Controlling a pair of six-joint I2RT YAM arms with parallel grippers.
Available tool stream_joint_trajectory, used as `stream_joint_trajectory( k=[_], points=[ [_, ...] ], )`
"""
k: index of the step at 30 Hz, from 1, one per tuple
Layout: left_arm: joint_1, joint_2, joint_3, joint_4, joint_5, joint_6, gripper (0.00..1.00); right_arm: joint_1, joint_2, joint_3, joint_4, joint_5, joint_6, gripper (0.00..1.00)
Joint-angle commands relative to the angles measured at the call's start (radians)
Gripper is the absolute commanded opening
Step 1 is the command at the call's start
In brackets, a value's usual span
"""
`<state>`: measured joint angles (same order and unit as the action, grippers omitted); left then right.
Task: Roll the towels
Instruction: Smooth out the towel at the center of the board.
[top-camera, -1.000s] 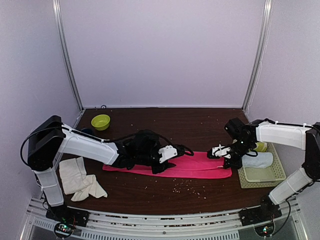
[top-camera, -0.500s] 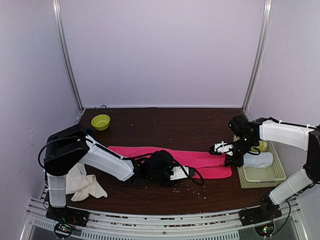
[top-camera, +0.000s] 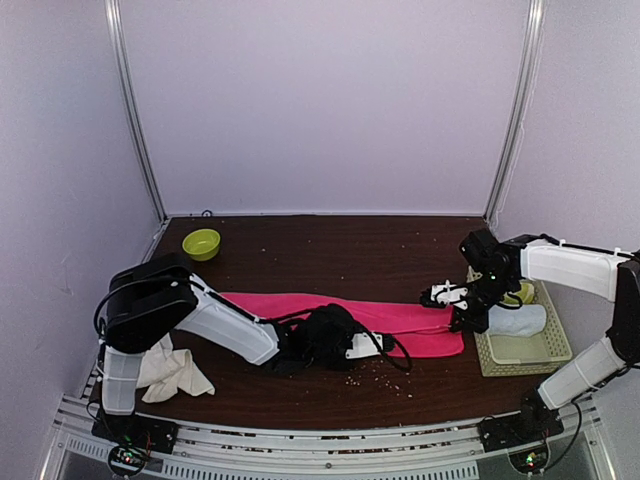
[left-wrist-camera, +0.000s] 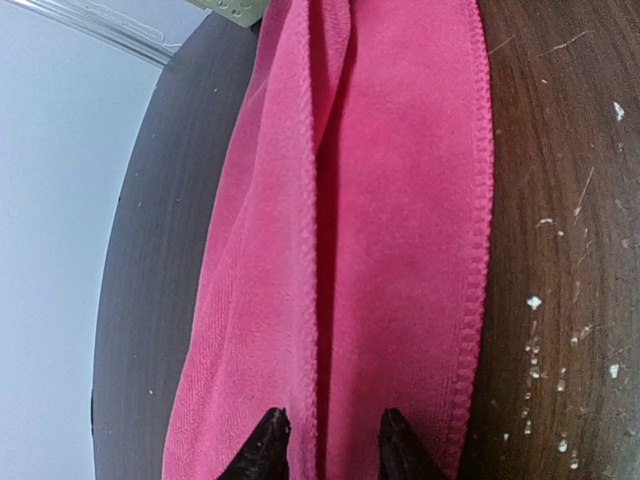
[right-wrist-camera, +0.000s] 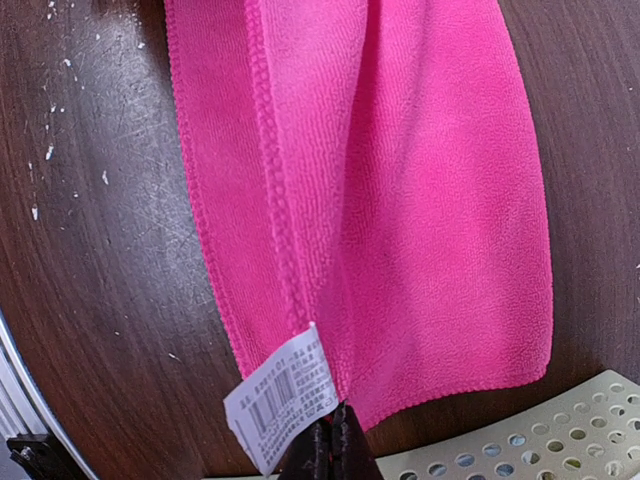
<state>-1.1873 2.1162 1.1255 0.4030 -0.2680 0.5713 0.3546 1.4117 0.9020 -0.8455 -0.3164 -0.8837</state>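
Left wrist view: left gripper (left-wrist-camera: 330, 448) part spread, tips down on pink towel (left-wrist-camera: 400, 250), raised fold between them, bottom centre of frame. Right wrist view: right gripper (right-wrist-camera: 335, 445) pressed together, pinching pink towel end edge beside label (right-wrist-camera: 285, 405); tray (right-wrist-camera: 520, 440) corner at lower right. Top view: pink towel laid as long strip across table (top-camera: 330, 245) centre; cream towel (top-camera: 183, 373) crumpled at lower left.

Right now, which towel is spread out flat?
The pink towel, stretched long across the middle. The cream towel lies crumpled at the near left, and the white one sits rolled in the basket.
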Motion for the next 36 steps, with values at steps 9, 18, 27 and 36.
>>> stream_joint_trajectory(
  k=[9,18,27,36],
  points=[
    [0.002,0.045,0.042,0.062,-0.154,0.053,0.23,-0.022,-0.023,0.016,-0.019,-0.010,-0.001,0.00],
    [0.003,0.007,0.020,0.015,-0.194,0.051,0.12,-0.027,-0.016,0.005,-0.009,-0.006,-0.009,0.00],
    [0.005,0.008,0.106,-0.133,0.035,-0.071,0.20,-0.026,-0.011,0.020,-0.018,-0.014,-0.009,0.00],
    [0.005,0.032,0.151,-0.131,0.035,-0.061,0.17,-0.028,-0.019,0.020,-0.023,-0.004,-0.007,0.00]
  ],
)
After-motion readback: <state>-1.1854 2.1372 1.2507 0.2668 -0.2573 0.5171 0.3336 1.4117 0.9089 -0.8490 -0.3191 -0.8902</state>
